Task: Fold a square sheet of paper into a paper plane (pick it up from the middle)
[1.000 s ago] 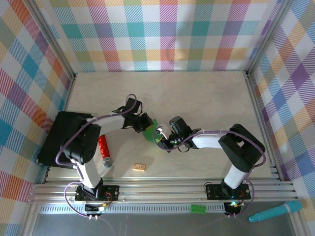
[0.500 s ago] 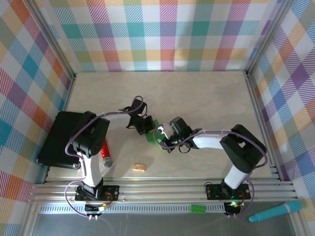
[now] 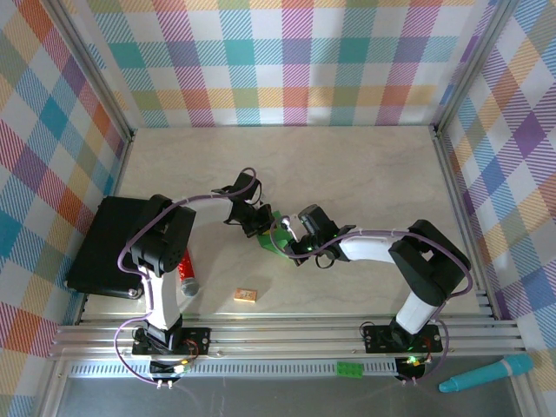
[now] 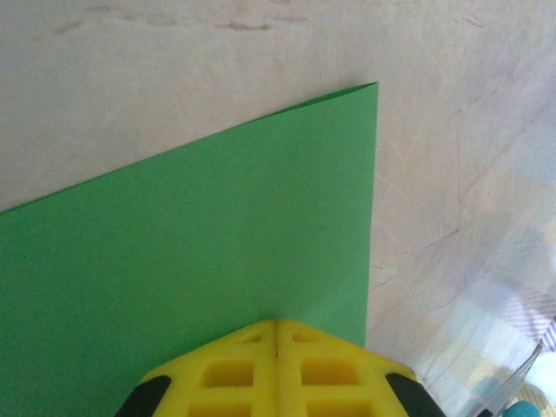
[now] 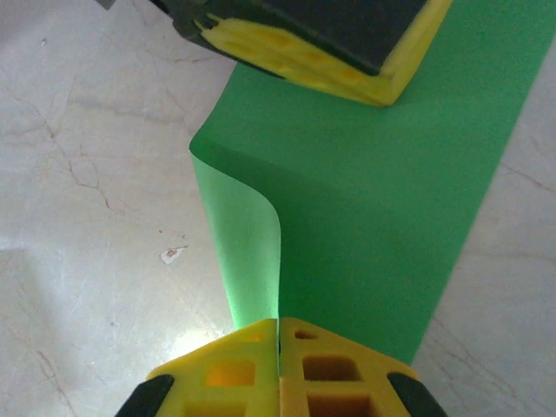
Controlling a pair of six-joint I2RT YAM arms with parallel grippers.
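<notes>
The square sheet of paper (image 3: pixel 274 237) is bright green and lies on the table centre between both grippers. My left gripper (image 3: pixel 258 224) is shut and presses on top of the sheet; in the left wrist view the flat sheet (image 4: pixel 200 252) runs under its closed yellow tips (image 4: pixel 276 323). From the opposite side my right gripper (image 3: pixel 294 243) is shut on the sheet; its wrist view shows the paper (image 5: pixel 373 208) curling up into its closed tips (image 5: pixel 278 323), with the left gripper's fingers (image 5: pixel 321 61) at the far end. No paper plane shape is formed.
A black pad (image 3: pixel 104 248) lies at the left edge, with a red cylinder (image 3: pixel 182 265) beside it. A small tan block (image 3: pixel 245 295) sits near the front. A green brick (image 3: pixel 350 369) rests on the front rail and a teal pen (image 3: pixel 486 375) lies outside it.
My left gripper has moved down a little, staying nearly in place sideways. The right gripper stayed nearly in place, still holding the sheet.
</notes>
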